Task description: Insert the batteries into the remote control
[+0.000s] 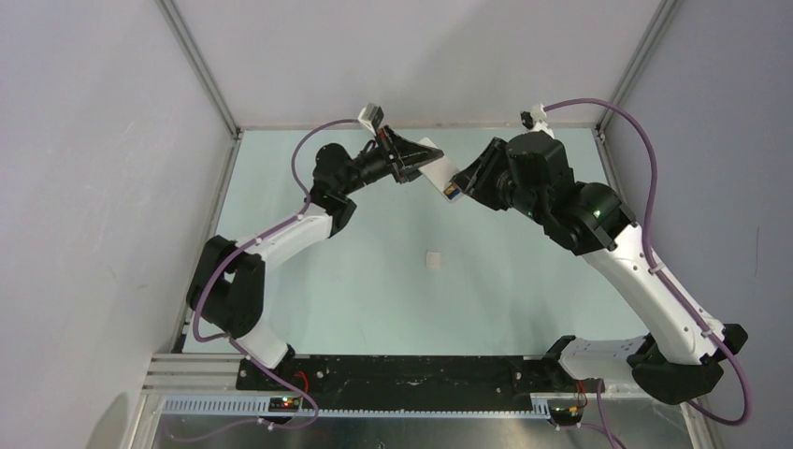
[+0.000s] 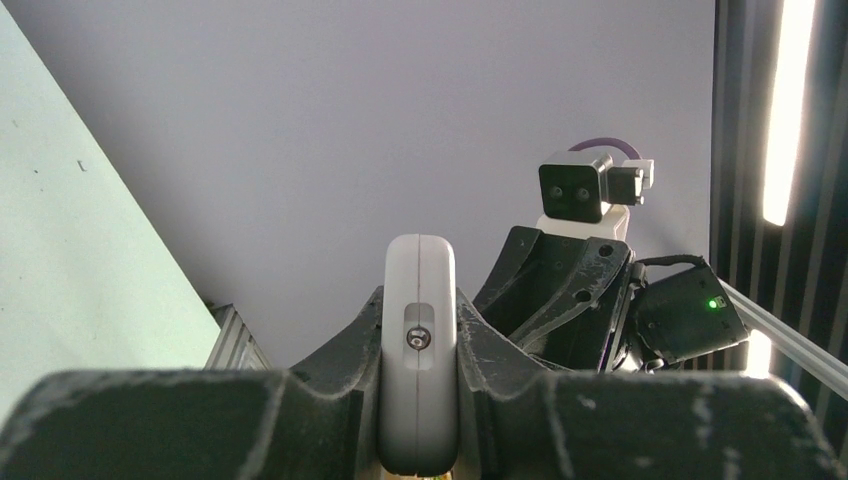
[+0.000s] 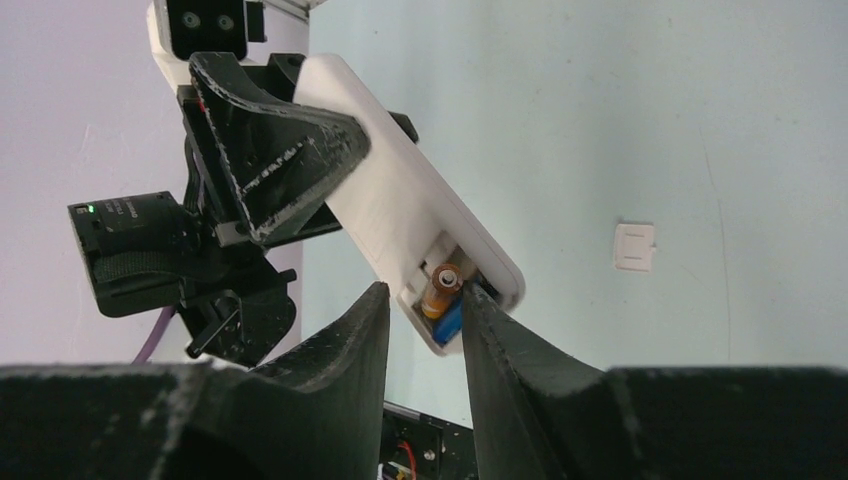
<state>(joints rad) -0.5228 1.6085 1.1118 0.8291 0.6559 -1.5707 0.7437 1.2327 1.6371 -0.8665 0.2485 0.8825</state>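
Observation:
The white remote control [image 1: 438,173] is held up above the table, my left gripper [image 1: 411,159] shut on it. In the left wrist view its narrow edge [image 2: 420,350] sits clamped between the fingers of my left gripper [image 2: 420,305]. The right wrist view shows the remote control [image 3: 400,200] with its back compartment uncovered. An orange battery [image 3: 441,287] lies in it with one end tilted up, beside a blue battery [image 3: 449,322]. My right gripper [image 3: 424,300] stands open at that end, its right finger against the remote's rim, and holds nothing. From above, my right gripper [image 1: 463,187] meets the remote's lower end.
A small white square cover [image 1: 433,259] lies flat on the pale green table [image 1: 374,281], and also shows in the right wrist view [image 3: 634,246]. Grey walls and metal frame posts [image 1: 201,70] enclose the table.

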